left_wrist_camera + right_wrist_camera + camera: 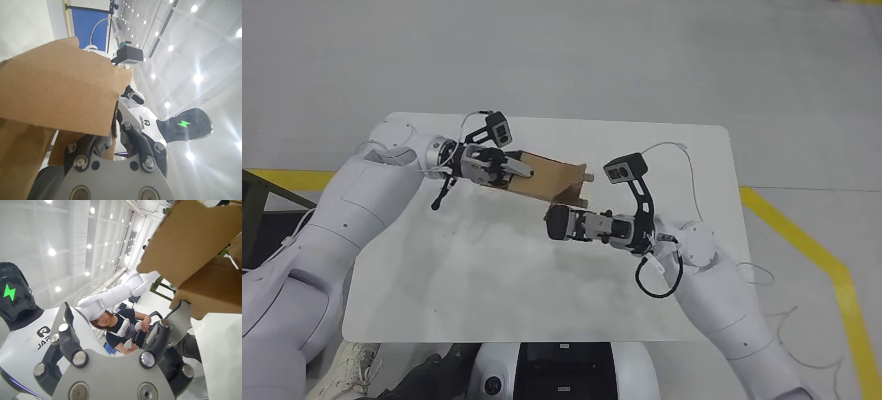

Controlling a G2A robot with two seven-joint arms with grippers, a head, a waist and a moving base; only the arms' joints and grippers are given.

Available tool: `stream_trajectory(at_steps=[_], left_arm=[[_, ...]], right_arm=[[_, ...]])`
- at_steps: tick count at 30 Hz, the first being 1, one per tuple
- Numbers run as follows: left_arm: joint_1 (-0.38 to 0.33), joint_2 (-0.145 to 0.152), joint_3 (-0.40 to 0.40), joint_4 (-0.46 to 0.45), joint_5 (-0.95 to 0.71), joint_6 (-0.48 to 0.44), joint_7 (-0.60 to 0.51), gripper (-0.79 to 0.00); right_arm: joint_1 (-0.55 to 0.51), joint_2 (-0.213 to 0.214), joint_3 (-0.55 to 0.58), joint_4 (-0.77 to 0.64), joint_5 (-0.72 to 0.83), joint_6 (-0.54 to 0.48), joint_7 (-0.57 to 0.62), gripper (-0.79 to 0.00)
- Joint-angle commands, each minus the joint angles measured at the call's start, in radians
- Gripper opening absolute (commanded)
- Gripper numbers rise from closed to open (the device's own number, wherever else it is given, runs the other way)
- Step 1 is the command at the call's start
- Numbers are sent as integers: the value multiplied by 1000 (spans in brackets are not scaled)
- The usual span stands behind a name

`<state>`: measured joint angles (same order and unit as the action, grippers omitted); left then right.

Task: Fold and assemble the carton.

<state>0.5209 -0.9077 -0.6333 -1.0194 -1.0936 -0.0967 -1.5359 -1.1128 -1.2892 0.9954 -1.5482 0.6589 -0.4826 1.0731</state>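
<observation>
A brown carton [548, 177] is held up over the middle of the white table, partly unfolded, with loose flaps at its right end. My left gripper [514, 168] is shut on the carton's left end. In the left wrist view a cardboard wall [56, 85] is pinched between the fingers [121, 113]. My right gripper [554, 222] sits just in front of the carton's right end and is open. In the right wrist view its fingers [68, 315] stand wide apart around the gripper's middle [122, 313]. The far finger touches the lower edge of the carton [209, 281].
The white table [472, 290] has bare surface in front of and behind the carton. A thin white cable [687, 170] runs over its right rear part. A dark frame [260, 195] stands on the floor at the left, beside a yellow floor line [802, 240].
</observation>
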Motion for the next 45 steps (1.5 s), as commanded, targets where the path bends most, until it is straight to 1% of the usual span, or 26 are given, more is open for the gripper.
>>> stream_trajectory(at_steps=[1, 11, 25, 31, 38, 41, 45], left_arm=[[2, 1, -3, -2, -3, -3, 0, -785], [10, 4, -10, -20, -10, 2, 0, -785], [20, 13, -6, -49, -17, 21, 0, -785], [19, 16, -3, -33, -18, 25, 0, -785], [13, 18, -6, 2, -35, 30, 0, -785], [13, 20, -4, 0, -43, 41, 0, -785], [12, 24, 6, -7, -29, 51, 0, -785]], right_arm=[[5, -3, -13, 4, -6, -1, -5, 0], [21, -14, -47, 14, -20, -5, -28, 0], [28, -23, -55, 36, -24, -45, -48, 0], [23, -24, -57, 30, -26, -48, -39, 0], [-28, -8, -8, -15, -30, -41, -16, 0], [-54, 1, 38, -27, -14, -49, -16, 0], [-58, 8, 84, -16, 11, -46, -22, 0]])
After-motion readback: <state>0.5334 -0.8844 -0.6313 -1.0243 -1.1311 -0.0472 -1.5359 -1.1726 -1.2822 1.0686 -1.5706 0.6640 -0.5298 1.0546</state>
